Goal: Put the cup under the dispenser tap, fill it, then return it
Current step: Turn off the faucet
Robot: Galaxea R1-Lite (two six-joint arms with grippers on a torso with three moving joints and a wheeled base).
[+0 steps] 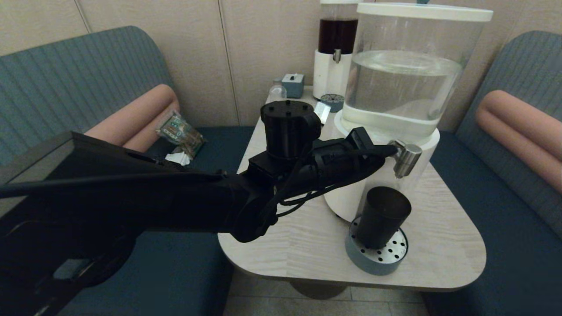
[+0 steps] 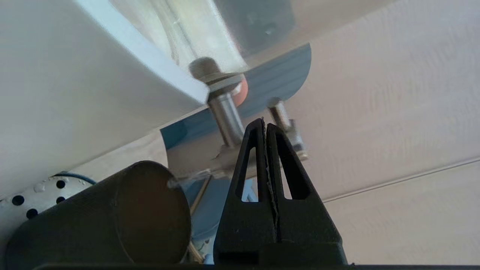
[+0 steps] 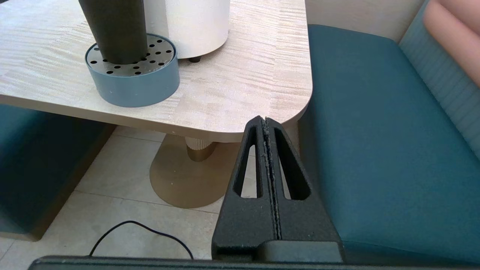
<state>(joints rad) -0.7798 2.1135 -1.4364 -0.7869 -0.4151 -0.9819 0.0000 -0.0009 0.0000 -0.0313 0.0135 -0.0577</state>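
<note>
Setting: booth tabletop (image 1: 307, 237), pale wood
Cup (image 1: 381, 216): upright on drip tray (image 1: 376, 259) near front edge, under dispenser tap (image 1: 406, 158)
Left gripper (image 2: 263, 122): fingers pressed together, empty, tips at tap
Right gripper (image 3: 263, 120): closed, empty, off the front right corner

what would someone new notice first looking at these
The left gripper, fingers shut, reaches across the table to the steel dispenser tap of the big water dispenser. Directly below the tap, the black cup stands upright on the perforated blue drip tray. The right gripper, also shut, hangs off the table's edge, over the floor.
</note>
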